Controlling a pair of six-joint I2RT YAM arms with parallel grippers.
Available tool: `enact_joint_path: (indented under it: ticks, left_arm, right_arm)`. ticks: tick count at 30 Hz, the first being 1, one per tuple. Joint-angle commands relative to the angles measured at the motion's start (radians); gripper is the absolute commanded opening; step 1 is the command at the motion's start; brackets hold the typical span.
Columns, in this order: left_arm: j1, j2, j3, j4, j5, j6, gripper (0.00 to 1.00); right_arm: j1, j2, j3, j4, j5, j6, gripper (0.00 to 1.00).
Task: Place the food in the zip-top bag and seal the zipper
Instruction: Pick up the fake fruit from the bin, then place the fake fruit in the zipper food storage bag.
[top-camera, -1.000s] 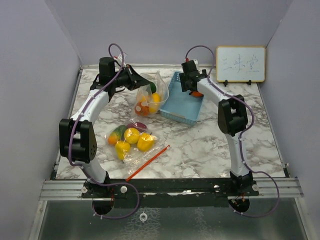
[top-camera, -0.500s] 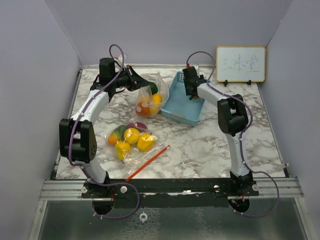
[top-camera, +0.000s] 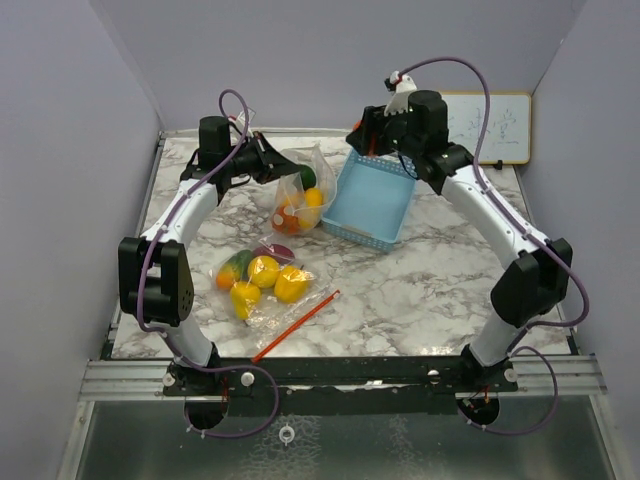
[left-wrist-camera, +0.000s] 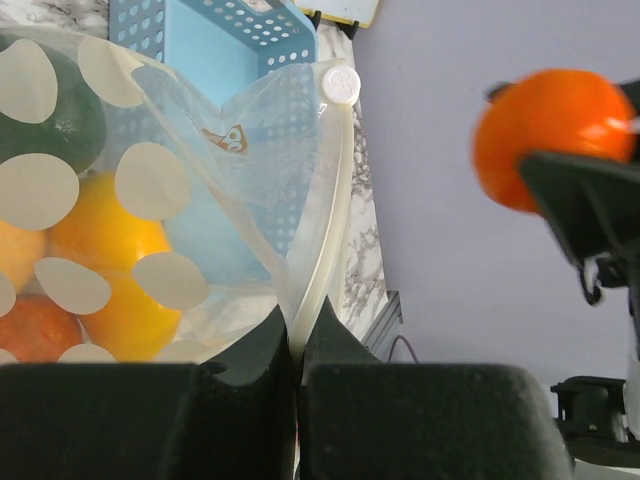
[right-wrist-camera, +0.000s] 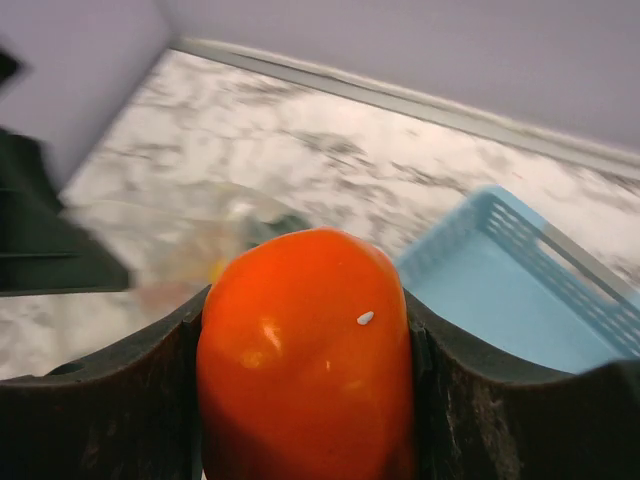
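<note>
From above, the left hand (top-camera: 283, 170) is pinched shut on the rim of the zip-top bag (top-camera: 300, 197). It holds the bag up from the tabletop (top-camera: 420, 290) with several toy fruits already inside. The right hand (top-camera: 367, 136) hangs over the far corner of the blue basket (top-camera: 375, 200), near the bag's mouth. A second bag (top-camera: 262, 280), also filled, lies nearer the arm bases.

In the left wrist view, the black fingers clamp thin clear film just beside the zipper track. The orange fruit (left-wrist-camera: 553, 110) hangs in the air to the right, gripped by the other hand.

In the right wrist view, that fruit fills the gap between half-closed fingers, held across its middle. It looks glossy, hard and light, so probably slippery, and a grip across the widest part suits it. The film is limp and is best held by the stiffer zipper edge.
</note>
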Motion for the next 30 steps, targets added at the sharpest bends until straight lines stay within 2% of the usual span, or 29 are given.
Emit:
enact_joint_path:
  ticks: [1, 4, 9, 14, 18, 20, 22, 23, 30]
  left_arm:
    - [0.001, -0.004, 0.002, -0.007, -0.014, 0.023, 0.0]
    - [0.001, -0.004, -0.002, -0.006, -0.024, 0.023, 0.0]
    - [0.001, -0.005, -0.002, -0.01, -0.033, 0.023, 0.0]
    - [0.001, -0.014, -0.038, -0.016, -0.038, 0.026, 0.0]
    - [0.0, -0.013, -0.042, -0.024, -0.038, 0.031, 0.0]
    - [0.001, -0.01, -0.04, -0.025, -0.038, 0.031, 0.0]
    - [0.001, -0.007, -0.039, -0.026, -0.037, 0.033, 0.0]
    - [0.001, -0.005, -0.04, -0.025, -0.037, 0.034, 0.0]
    - [0.001, -0.004, -0.04, -0.03, -0.035, 0.041, 0.0]
  right_arm:
    - [0.125, -0.008, 0.043, 0.076, -0.226, 0.073, 0.37]
    - [0.172, 0.036, 0.062, 0.09, -0.212, 0.117, 0.39]
    - [0.179, 0.065, -0.035, 0.182, -0.207, 0.238, 0.4]
    - [0.18, 0.136, -0.007, 0.119, -0.121, 0.271, 0.44]
    - [0.181, 0.181, 0.058, 0.055, -0.066, 0.24, 0.58]
    - [0.185, 0.195, 0.094, 0.019, -0.055, 0.216, 0.72]
    - [0.189, 0.191, 0.106, 0.003, -0.042, 0.207, 0.95]
    - [0.189, 0.185, 0.108, -0.002, -0.038, 0.206, 1.0]
    - [0.189, 0.106, 0.113, -0.007, 0.054, 0.22, 1.0]
